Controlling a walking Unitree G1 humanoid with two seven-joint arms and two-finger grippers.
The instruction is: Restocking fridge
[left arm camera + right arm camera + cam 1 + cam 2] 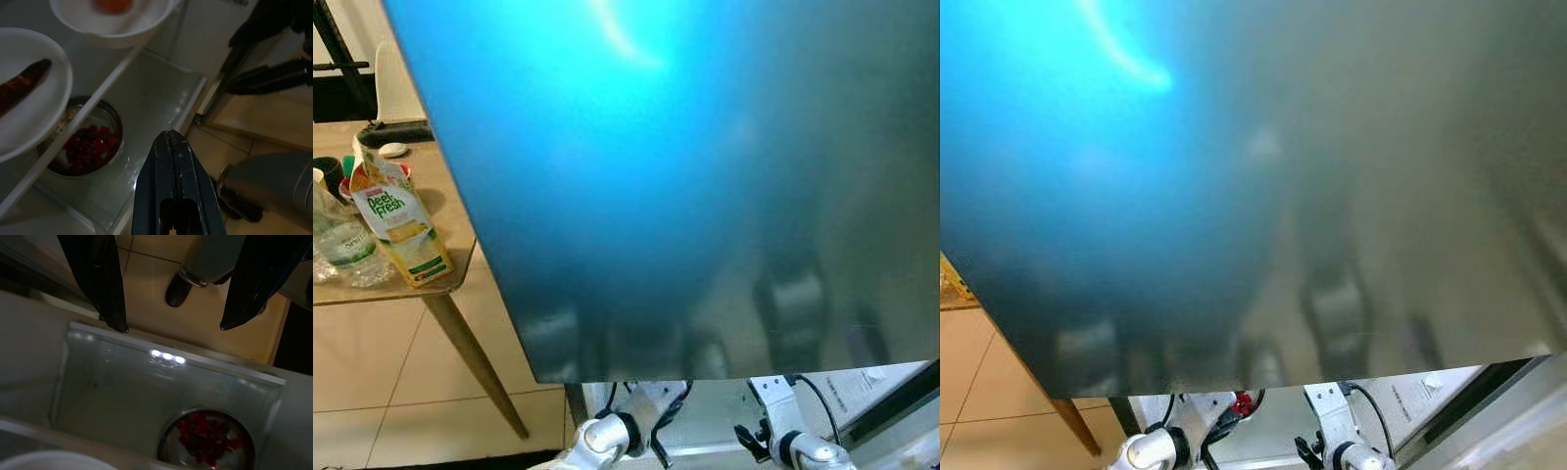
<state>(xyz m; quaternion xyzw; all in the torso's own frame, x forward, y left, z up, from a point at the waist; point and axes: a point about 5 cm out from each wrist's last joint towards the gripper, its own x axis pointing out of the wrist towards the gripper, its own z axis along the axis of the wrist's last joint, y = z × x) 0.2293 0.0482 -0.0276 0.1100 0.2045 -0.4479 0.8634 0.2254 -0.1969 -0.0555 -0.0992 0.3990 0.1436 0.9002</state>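
Much of your glass shelf point(127, 396) lies bare beside the steel bowl of red berries point(208, 438). Your right gripper point(173, 327) hangs over its front edge, fingers wide; your left gripper point(172, 147), fingers pressed together, points past that edge.

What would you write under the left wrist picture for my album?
Shut left end effector over a fridge shelf beside a metal bowl of red berries.
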